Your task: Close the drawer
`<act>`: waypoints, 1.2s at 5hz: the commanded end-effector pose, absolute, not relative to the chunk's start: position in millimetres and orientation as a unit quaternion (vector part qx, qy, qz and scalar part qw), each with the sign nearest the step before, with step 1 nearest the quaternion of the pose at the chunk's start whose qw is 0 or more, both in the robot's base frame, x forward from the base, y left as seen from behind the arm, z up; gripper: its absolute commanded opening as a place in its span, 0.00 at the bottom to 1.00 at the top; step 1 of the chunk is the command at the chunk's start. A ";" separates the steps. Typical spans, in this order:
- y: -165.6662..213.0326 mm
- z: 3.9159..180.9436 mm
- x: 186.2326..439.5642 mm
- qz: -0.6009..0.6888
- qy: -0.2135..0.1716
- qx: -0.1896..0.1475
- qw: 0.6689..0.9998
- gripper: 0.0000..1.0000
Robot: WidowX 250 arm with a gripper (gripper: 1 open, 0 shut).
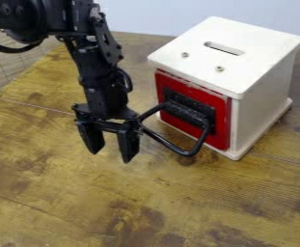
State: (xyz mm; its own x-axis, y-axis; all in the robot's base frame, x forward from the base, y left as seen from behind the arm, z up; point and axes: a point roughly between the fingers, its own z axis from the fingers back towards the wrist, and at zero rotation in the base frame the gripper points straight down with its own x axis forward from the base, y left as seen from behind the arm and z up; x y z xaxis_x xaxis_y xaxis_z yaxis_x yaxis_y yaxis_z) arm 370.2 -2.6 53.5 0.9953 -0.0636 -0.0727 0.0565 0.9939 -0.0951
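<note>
The drawer (187,108) has a red front with a black central panel and sits in the left face of a cream-white box (246,72). Its large black loop handle (172,140) reaches out toward the lower left, down near the tabletop. My gripper (108,144) hangs open just left of the handle, fingers pointing down at the table, with nothing between them. The right finger (129,145) stands close beside the handle's outer end; I cannot tell whether they touch. The black arm (95,58) rises from it to the upper left.
The box has a slot (223,46) and two small screws on top. It stands on a worn wooden table (62,203). A wire mesh (4,63) lies at the far left edge.
</note>
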 end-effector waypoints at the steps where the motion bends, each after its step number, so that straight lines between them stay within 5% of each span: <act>1: -5.0 81.7 373.9 -0.045 -0.001 -0.048 0.998 1.00; 6: 10.7 75.0 376.4 -0.054 0.002 -0.061 0.997 1.00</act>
State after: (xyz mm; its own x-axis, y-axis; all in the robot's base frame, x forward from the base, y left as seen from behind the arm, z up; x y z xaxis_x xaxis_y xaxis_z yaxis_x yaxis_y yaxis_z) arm 368.6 0.8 48.5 0.9871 -0.1400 -0.0771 0.1294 0.9831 -0.1293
